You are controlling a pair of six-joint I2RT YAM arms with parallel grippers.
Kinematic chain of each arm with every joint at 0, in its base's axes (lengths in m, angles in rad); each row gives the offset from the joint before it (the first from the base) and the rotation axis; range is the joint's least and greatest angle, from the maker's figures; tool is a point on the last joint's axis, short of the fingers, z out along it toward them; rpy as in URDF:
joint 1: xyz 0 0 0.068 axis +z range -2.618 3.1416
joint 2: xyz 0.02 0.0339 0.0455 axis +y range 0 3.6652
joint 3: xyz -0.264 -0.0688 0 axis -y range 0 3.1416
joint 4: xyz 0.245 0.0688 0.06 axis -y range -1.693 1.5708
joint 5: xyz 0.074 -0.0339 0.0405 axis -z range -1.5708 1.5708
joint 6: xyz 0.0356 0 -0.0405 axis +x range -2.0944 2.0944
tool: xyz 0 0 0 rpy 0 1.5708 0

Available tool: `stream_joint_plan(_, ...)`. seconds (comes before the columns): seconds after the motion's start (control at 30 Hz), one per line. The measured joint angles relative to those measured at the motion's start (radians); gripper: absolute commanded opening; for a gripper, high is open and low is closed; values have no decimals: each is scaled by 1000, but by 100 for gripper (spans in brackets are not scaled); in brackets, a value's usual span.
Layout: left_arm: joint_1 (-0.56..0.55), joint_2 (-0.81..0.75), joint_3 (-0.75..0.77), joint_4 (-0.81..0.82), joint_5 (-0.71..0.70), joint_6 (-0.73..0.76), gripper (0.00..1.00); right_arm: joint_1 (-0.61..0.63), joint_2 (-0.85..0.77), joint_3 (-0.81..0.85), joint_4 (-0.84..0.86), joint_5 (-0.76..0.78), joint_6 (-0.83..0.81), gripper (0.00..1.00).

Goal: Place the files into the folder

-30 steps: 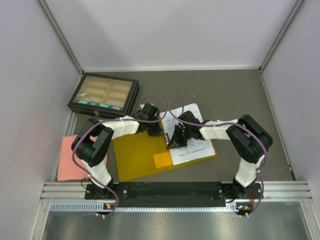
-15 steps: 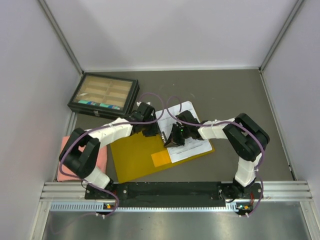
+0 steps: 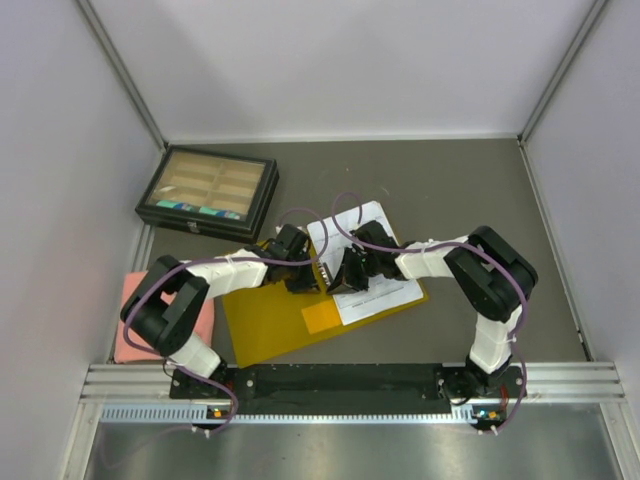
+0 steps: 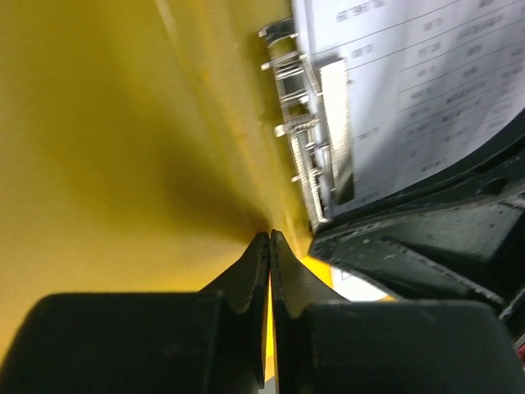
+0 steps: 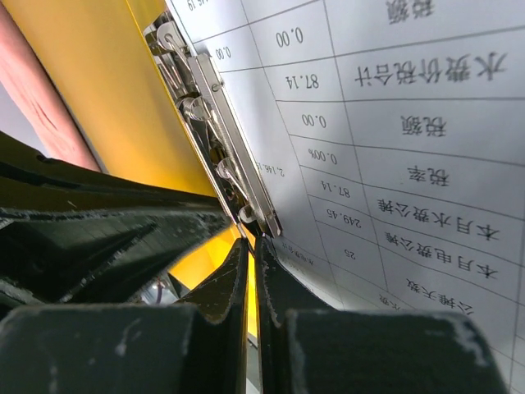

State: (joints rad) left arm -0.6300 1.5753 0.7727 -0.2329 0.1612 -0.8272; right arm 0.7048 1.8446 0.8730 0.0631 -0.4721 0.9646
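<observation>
The yellow folder lies open on the table, its orange pocket near the middle. The files, white sheets printed with tables, lie on its right half with their edge at the metal clip. My left gripper is shut, its tips against the yellow folder just beside the clip's near end. My right gripper is shut too, its tips at the end of the clip, beside the files. The two grippers nearly touch.
A black compartment box stands at the back left. A pink pad lies left of the folder by the left wall. A metal rail runs along the near edge, and grey walls close in both sides.
My left gripper opened briefly and shut again, coming nearer along the folder's spine while its elbow swung left. The folder and files shifted slightly. The right gripper barely moved.
</observation>
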Motion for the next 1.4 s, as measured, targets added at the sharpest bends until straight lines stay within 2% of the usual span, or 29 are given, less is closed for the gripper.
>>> stream_joint_plan(0.23, -23, 42, 11, 69, 35, -36, 3, -2, 0, -1, 5, -11, -5, 1)
stream_joint_plan(0.5, -26, 44, 11, 77, 32, -46, 3, -13, -3, -2, 4, -27, -27, 18)
stream_joint_plan(0.63, -27, 42, 13, 72, 28, -42, 9, -14, -13, -1, -5, -33, -46, 23)
stream_joint_plan(0.9, -40, -5, 47, -48, -48, 27, 30, -14, -42, 0, -55, -28, -81, 33)
stream_joint_plan(1.0, -32, -65, 57, -115, -82, 57, 35, -14, -59, 0, -82, -24, -93, 38)
stream_joint_plan(1.1, -2, -163, 59, -178, -98, 89, 47, -14, -85, 0, -131, -13, -118, 42)
stream_joint_plan(1.13, 19, -201, 59, -200, -99, 99, 54, -14, -92, 1, -145, -8, -127, 43)
stream_joint_plan(1.23, 102, -307, 58, -258, -101, 122, 64, -16, -113, 16, -200, 19, -158, 48)
stream_joint_plan(1.27, 135, -354, 55, -283, -104, 126, 74, -17, -120, 21, -214, 26, -168, 50)
stream_joint_plan(1.33, 184, -446, 53, -337, -121, 132, 82, -23, -134, 29, -235, 39, -188, 54)
stream_joint_plan(1.37, 196, -484, 51, -357, -133, 135, 94, -25, -138, 32, -245, 42, -195, 56)
stream_joint_plan(1.4, 204, -531, 50, -385, -153, 131, 98, -27, -143, 32, -248, 42, -203, 63)
